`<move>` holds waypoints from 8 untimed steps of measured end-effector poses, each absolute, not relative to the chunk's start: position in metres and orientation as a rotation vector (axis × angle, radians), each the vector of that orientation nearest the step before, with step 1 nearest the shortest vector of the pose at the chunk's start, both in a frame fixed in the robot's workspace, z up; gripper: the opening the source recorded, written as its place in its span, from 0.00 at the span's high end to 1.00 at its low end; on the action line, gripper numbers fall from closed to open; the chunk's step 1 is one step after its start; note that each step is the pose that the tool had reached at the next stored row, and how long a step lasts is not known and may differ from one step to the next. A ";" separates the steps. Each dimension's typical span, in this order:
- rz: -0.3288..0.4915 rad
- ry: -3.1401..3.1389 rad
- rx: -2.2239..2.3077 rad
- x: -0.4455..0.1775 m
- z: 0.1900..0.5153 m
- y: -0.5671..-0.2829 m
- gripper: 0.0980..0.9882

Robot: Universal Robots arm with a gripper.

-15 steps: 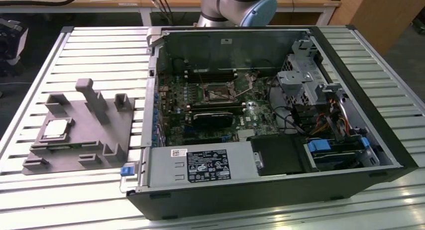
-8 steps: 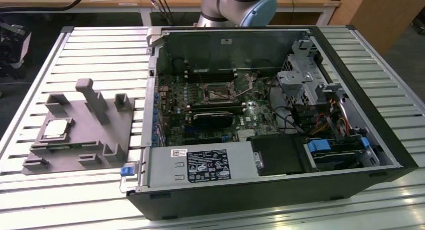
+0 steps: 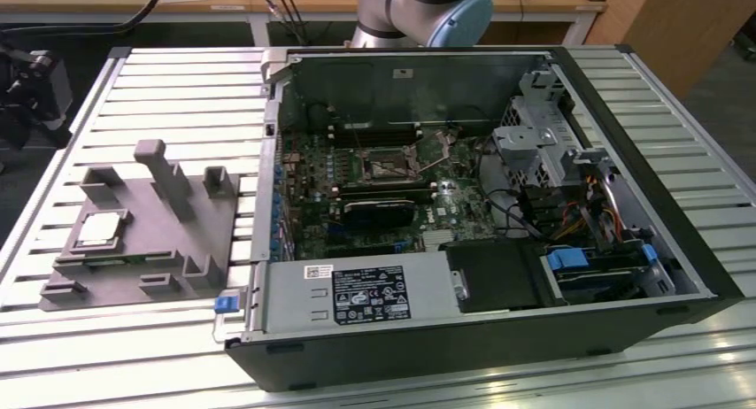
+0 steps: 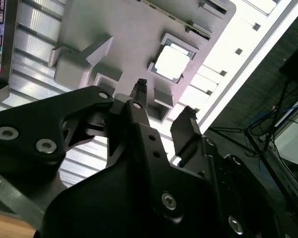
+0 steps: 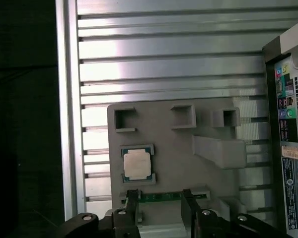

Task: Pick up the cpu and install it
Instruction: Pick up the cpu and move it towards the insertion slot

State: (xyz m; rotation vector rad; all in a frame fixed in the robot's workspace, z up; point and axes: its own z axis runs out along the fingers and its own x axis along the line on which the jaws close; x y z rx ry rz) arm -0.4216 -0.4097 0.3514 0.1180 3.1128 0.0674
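Note:
The cpu (image 3: pixel 101 227) is a small pale silver square lying flat in a recess of the grey plastic holder block (image 3: pixel 142 250), at the exterior view's left. In both wrist views the cpu (image 5: pixel 137 164) (image 4: pixel 172 63) sits well below my gripper (image 5: pixel 160 201) (image 4: pixel 164 105), a little to one side of it. The two black fingers (image 5: pixel 132 199) stand apart and open, with nothing between them. The black square socket (image 3: pixel 384 168) lies on the motherboard inside the open computer case (image 3: pixel 661 250).
The holder block carries several raised posts and pockets (image 3: pixel 165 174) and a green strip (image 5: pixel 161 197) at one edge. The case's rear port panel (image 5: pixel 288 114) borders the block. All rest on a ribbed aluminium table (image 3: pixel 177 81). The arm's base (image 3: pixel 426 11) stands behind the case.

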 end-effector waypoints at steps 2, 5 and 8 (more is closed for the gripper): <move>0.066 3.113 0.118 -0.422 0.349 -0.410 0.52; 0.064 3.113 0.118 -0.422 0.347 -0.410 0.39; 0.064 3.113 0.118 -0.422 0.344 -0.410 0.26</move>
